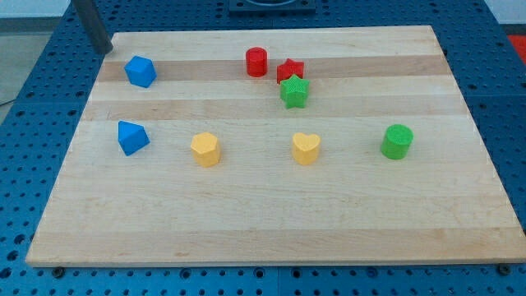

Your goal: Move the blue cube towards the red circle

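Note:
The blue cube (pixel 140 71) sits near the top left of the wooden board (pixel 263 214). The red circle (pixel 256 62), a short cylinder, stands to its right near the top middle. My tip (pixel 104 49) is at the board's top left corner, up and to the left of the blue cube, a small gap away and not touching it.
A red star (pixel 289 71) lies just right of the red circle, with a green star (pixel 293 91) touching it below. A blue triangular block (pixel 131 137), a yellow hexagon (pixel 205 150), a yellow heart (pixel 306 149) and a green cylinder (pixel 398 141) form a row lower down.

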